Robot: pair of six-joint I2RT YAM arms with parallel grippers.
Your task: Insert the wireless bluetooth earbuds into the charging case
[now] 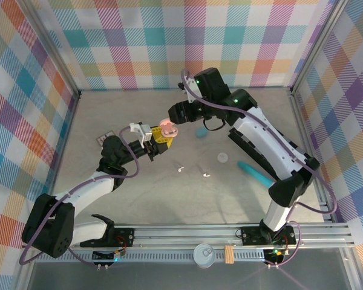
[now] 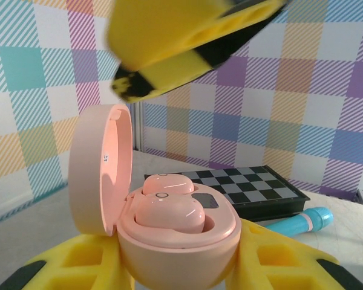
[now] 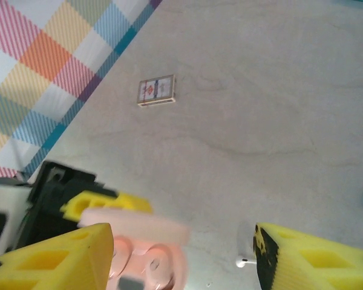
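The pink charging case (image 2: 176, 241) sits with its lid (image 2: 100, 172) swung open, gripped low down by my left gripper (image 2: 178, 269), whose yellow fingers (image 2: 284, 263) flank it. Two pink earbuds (image 2: 169, 214) lie seated in its wells. From above, the case (image 1: 167, 127) is held over the table's middle. My right gripper (image 1: 174, 116) hovers just above it, open and holding nothing. In the right wrist view the gripper (image 3: 184, 260) stands wide apart over the case (image 3: 142, 257). Two white earbuds (image 1: 180, 169) (image 1: 206, 175) lie loose on the table; one (image 3: 244, 263) shows by the right finger.
A teal case (image 1: 201, 131), a small white disc (image 1: 222, 158) and a long teal tube (image 1: 257, 173) lie to the right. A small card box (image 1: 104, 139) rests at the left. A black checkered box (image 2: 254, 190) lies to the right of the case. Plaid walls enclose the table.
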